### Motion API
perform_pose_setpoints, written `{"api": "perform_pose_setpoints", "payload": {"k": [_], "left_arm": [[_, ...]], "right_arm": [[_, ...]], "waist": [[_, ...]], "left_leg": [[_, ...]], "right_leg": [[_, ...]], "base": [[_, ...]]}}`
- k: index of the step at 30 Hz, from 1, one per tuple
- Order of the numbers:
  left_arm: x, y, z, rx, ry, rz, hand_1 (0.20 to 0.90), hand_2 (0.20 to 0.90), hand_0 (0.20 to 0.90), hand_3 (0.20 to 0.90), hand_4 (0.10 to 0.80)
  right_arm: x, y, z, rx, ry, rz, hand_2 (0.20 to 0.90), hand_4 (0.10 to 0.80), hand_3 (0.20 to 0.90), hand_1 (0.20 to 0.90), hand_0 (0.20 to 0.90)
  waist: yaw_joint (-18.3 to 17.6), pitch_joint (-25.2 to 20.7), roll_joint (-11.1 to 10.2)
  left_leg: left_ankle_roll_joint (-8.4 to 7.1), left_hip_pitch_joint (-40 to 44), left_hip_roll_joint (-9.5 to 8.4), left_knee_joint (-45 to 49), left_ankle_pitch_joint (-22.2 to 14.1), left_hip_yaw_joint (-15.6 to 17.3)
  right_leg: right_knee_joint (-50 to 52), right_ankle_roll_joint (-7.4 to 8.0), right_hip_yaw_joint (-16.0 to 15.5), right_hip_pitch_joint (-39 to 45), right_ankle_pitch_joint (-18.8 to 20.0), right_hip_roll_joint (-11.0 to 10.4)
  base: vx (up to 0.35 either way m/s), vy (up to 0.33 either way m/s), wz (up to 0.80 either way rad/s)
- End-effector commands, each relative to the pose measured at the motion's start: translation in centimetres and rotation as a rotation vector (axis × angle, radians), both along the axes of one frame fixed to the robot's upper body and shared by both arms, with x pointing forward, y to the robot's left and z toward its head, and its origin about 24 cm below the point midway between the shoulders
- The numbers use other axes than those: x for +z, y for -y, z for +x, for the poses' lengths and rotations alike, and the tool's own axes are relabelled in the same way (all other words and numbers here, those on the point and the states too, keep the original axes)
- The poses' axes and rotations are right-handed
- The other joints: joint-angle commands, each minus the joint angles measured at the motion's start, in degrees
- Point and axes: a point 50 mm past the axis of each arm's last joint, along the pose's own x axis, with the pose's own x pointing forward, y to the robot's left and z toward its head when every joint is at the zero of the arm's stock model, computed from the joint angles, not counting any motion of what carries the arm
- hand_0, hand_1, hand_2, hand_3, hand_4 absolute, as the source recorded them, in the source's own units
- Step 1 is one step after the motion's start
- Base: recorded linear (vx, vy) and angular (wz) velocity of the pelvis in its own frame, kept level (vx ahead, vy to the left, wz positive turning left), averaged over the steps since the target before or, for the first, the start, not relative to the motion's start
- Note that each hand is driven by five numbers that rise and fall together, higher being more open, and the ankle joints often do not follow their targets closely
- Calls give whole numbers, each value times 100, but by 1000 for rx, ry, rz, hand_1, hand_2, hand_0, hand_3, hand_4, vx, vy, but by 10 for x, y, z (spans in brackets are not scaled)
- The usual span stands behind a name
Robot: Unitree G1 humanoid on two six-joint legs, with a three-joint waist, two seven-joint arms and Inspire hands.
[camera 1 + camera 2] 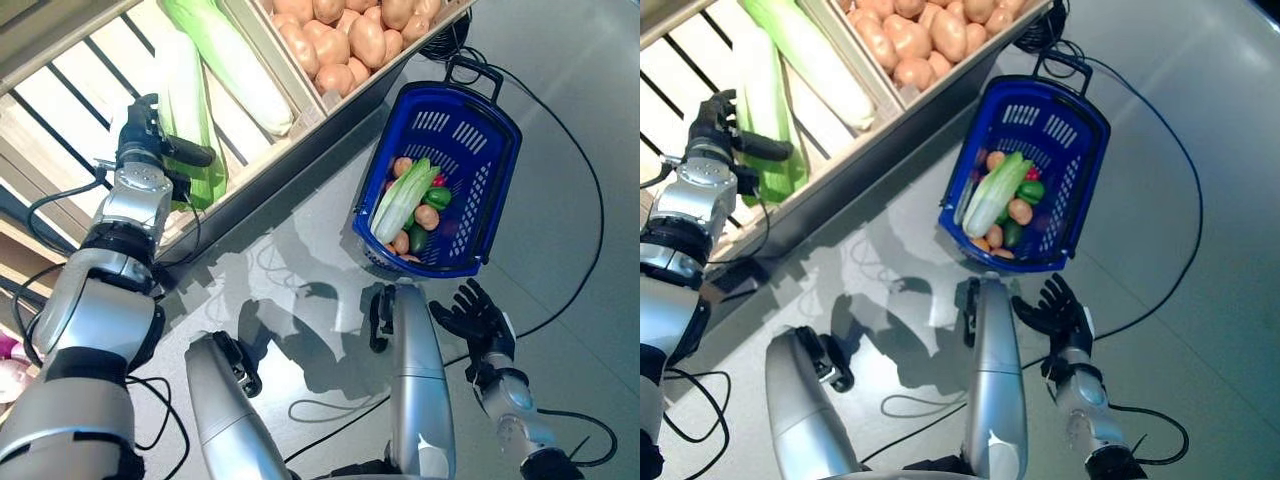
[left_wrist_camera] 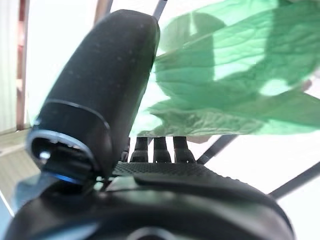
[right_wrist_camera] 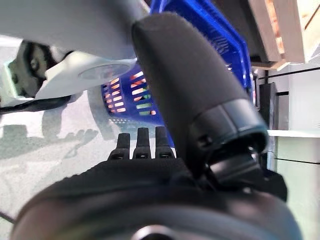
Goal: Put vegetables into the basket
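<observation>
Vegetables (image 1: pixel 414 205) fill blue basket (image 1: pixel 480 140), left hand (image 1: pixel 150 150) open at crate's (image 1: pixel 255 40) cabbage (image 1: pixel 190 120), right hand (image 1: pixel 470 312) spread open.

Slatted wooden shelf (image 1: pixel 70 100) runs diagonally across the upper left of the frame, split by wooden dividers into compartments. Left compartment: two long pale-green cabbages (image 1: pixel 235 60) lying lengthwise on the slats, side by side. Next compartment, top centre: a heap of brown potatoes (image 1: pixel 345 35) filling it to the rim.

Grey glossy floor (image 1: pixel 560 120) takes the centre and right. On it, right of centre, just off the shelf's front edge: blue plastic basket (image 1: pixel 480 160), black handle toward the top, holding mixed vegetables.
</observation>
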Motion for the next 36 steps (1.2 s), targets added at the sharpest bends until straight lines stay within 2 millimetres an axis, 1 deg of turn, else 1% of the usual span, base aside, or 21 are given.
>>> {"api": "perform_pose_setpoints", "payload": {"k": [1,3,5,6,7,9,11,15,18,21,26,29,30,32,33,35,36], "left_arm": [[-53,-22,-16,126,-330,39,900,900,900,900,800],[-57,-23,-17,126,-328,25,900,900,900,900,800],[-61,-23,-18,119,-266,-24,900,900,900,900,800],[-61,-23,-18,118,-252,-32,698,698,698,698,665],[-61,-24,-18,114,-219,-60,300,300,300,300,400],[-60,-29,-20,129,-129,-124,300,300,300,300,400],[-57,-33,-22,140,-76,-152,300,300,300,300,400],[-54,-38,-24,162,-21,-182,300,300,300,300,400],[-59,-40,-26,171,5,-233,300,300,300,300,400],[-62,-41,-28,166,22,-233,300,300,300,300,400],[-71,-45,-33,129,18,-206,300,300,300,300,400],[-83,-45,-38,96,-10,-190,300,300,300,300,400],[-84,-45,-38,95,-12,-189,300,300,300,300,400],[-98,-44,-45,58,-41,-172,300,300,300,300,400],[-98,-44,-45,59,-41,-172,300,300,300,300,400],[-110,-45,-53,30,-43,-175,300,300,300,300,400],[-112,-44,-54,23,-46,-170,300,300,300,300,400]], "right_arm": [[46,6,17,-56,207,1,900,800,900,900,900],[51,5,19,-59,218,5,900,800,900,900,900],[60,3,23,-71,237,7,900,800,900,900,900],[60,3,24,-73,238,6,900,800,900,900,900],[62,2,25,-79,240,5,900,800,900,900,900],[65,2,27,-90,242,0,900,800,900,900,900],[65,2,28,-97,244,0,900,800,900,900,900],[66,0,32,-101,245,0,900,800,900,900,900],[66,-5,36,-84,247,0,900,800,900,900,900],[68,-10,39,-67,262,2,900,800,900,900,900],[75,-15,46,-59,300,-38,900,800,900,900,900],[70,-12,45,-89,299,-22,900,800,900,900,900],[70,-11,45,-90,299,-21,900,800,900,900,900],[65,-8,40,-120,291,14,900,800,900,900,900],[64,-8,40,-119,291,14,900,800,900,900,900],[62,-7,34,-124,315,17,900,800,900,900,900],[62,-8,33,-123,317,12,900,800,900,900,900]], "waist": [[-208,284,-72],[-192,299,-84],[-153,345,-95],[-149,350,-95],[-134,357,-91],[-100,359,-70],[-74,359,-59],[-41,331,-34],[3,249,-2],[38,167,43],[124,-67,144],[205,-265,227],[207,-267,227],[282,-492,293],[280,-487,290],[364,-685,347],[381,-717,350]], "left_leg": [[526,-121,130,213,-599,247],[519,-132,144,217,-598,246],[500,-174,167,241,-590,239],[501,-172,169,241,-591,238],[502,-162,179,229,-586,244],[499,-145,198,212,-570,252],[498,-116,214,202,-570,256],[497,11,207,120,-548,283],[489,276,186,-116,-465,362],[483,609,157,-434,-364,454],[477,1359,90,-1093,-215,651],[487,1892,20,-1551,-109,797],[489,1927,14,-1580,-100,805],[522,2472,-87,-2062,13,943],[522,2490,-90,-2074,18,948],[565,3007,-222,-2554,129,1067],[569,3118,-246,-2652,148,1089]], "right_leg": [[-480,163,75,255,155,-194],[-469,168,68,235,160,-204],[-435,172,60,196,158,-193],[-433,173,58,198,156,-192],[-438,173,48,209,152,-189],[-424,172,51,228,138,-188],[-420,167,43,264,123,-204],[-500,149,4,420,112,-212],[-717,129,-64,703,125,-215],[-984,109,-112,1044,133,-196],[-1477,58,-180,1723,120,-177],[-1788,-3,-279,2201,116,-231],[-1809,-4,-282,2231,120,-233],[-2155,-39,-396,2721,156,-267],[-2165,-39,-397,2736,160,-268],[-2502,-48,-502,3213,218,-271],[-2575,-46,-527,3317,232,-277]], "base": [[0,0,0],[-32,-15,-3],[-45,-5,-6],[-30,6,-9],[-15,7,-9],[-12,19,-7],[-4,11,-10],[-1,2,-2],[11,3,0],[34,0,-6],[66,20,-3],[83,50,-4],[105,39,1],[113,33,3],[106,29,8],[92,22,8],[66,9,11]]}}
